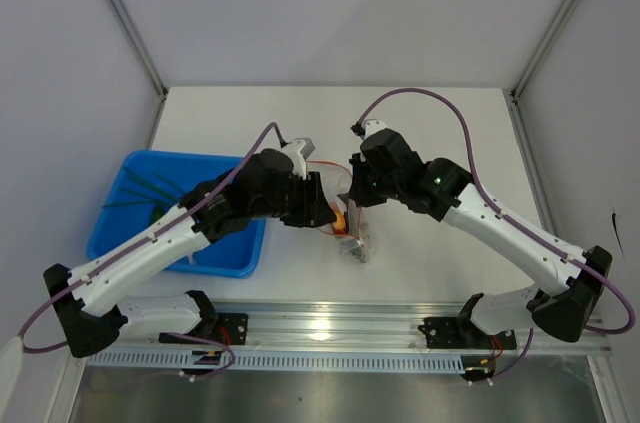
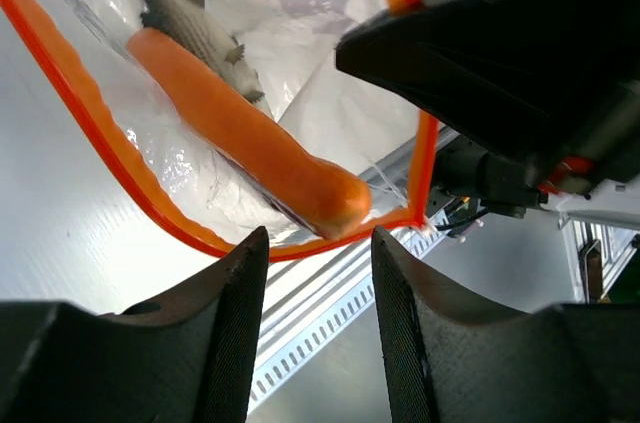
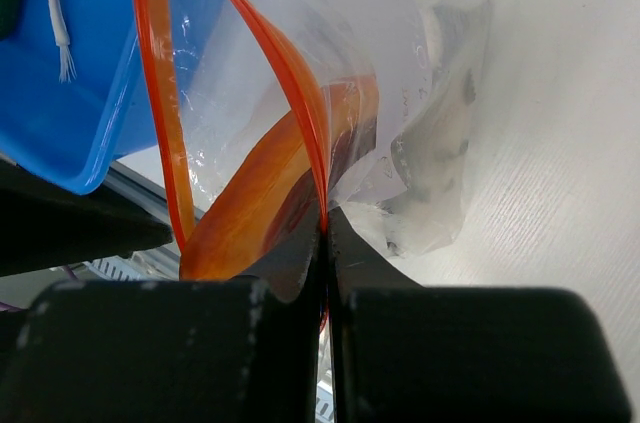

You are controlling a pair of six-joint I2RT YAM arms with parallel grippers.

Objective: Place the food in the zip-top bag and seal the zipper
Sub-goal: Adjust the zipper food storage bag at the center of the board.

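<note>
The clear zip-top bag (image 1: 357, 241) hangs above the table centre with its mouth held open. My right gripper (image 3: 325, 228) is shut on the red-orange zipper (image 3: 290, 73) at one side of the mouth. The dark-red meat slab (image 3: 250, 193) with its orange rim sits inside the bag and shows edge-on in the left wrist view (image 2: 250, 133). My left gripper (image 2: 318, 343) is open and empty, its fingers (image 2: 235, 323) just outside the zipper (image 2: 95, 123) at the mouth's other side. Green stalks (image 1: 140, 191) lie in the blue tray.
The blue tray (image 1: 120, 233) stands at the left, under my left arm; its corner shows in the right wrist view (image 3: 70, 123). A grey fish-like piece (image 2: 170, 3) lies in the bag. A metal rail (image 1: 330, 328) runs along the near table edge.
</note>
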